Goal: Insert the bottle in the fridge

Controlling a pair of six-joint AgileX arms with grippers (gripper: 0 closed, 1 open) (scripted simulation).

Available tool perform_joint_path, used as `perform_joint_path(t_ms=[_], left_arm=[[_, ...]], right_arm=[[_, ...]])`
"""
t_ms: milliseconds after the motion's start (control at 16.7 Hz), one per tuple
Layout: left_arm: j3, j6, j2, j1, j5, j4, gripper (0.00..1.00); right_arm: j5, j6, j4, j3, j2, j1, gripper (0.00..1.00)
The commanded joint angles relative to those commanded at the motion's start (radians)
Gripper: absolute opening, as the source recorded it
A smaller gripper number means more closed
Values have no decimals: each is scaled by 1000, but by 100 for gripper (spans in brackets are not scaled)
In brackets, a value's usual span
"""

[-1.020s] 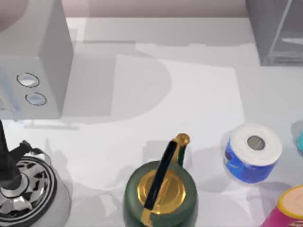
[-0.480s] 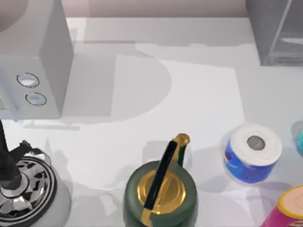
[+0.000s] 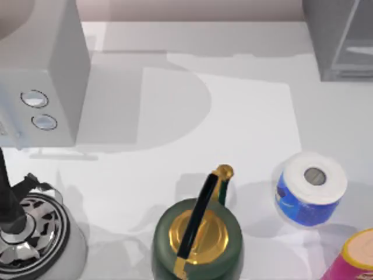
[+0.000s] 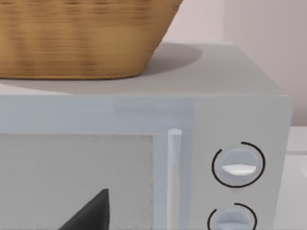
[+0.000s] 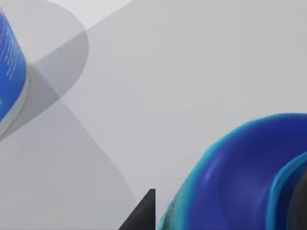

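While the fridge point(image 3: 341, 38) waits far off with nothing placed, my right gripper sits close over the bottle point(image 5: 249, 177); whether I grip it, I cannot tell.

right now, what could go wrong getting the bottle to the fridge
1. The right gripper sits tight against the bottle; a poor hold might tip or drop it.
2. The roll stands nearby, so a swing toward the fridge could knock it.
The left arm is parked at the microwave.
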Motion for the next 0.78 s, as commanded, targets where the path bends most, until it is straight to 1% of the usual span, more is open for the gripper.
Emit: perform_joint_path(t_ms=[300, 420, 540, 720, 780], left_arm=[[0, 0, 0, 0, 0, 0, 100], [0, 0, 0, 0, 0, 0, 100], [0, 0, 0, 0, 0, 0, 100], [0, 0, 0, 0, 0, 0, 100], [0, 0, 0, 0, 0, 0, 100]], right_arm=[[-61, -229, -352, 196, 21, -148, 1], [-84, -276, -432, 243, 24, -196, 1], [-97, -298, -470, 266, 26, -223, 1], [-98, -299, -473, 268, 26, -225, 1], [-96, -297, -481, 195, 3, -124, 1]])
